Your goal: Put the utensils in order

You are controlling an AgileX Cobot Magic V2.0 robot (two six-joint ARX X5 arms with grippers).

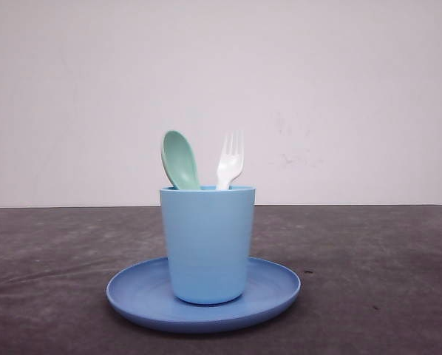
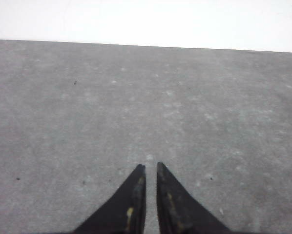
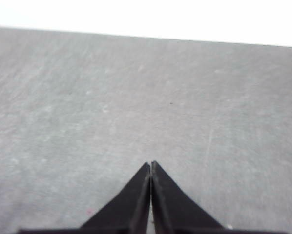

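Spoon (image 1: pixel 179 159) and fork (image 1: pixel 229 160) upright in cup (image 1: pixel 207 244) on plate (image 1: pixel 273 292); left gripper (image 2: pixel 151 166) nearly closed, right gripper (image 3: pixel 151 164) closed, both empty.

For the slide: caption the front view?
Mint spoon and white fork upright in blue cup on blue plate.

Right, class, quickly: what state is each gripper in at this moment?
Left gripper: closed but for a thin slit, holding nothing, over bare table.
Right gripper: shut, tips touching, holding nothing.
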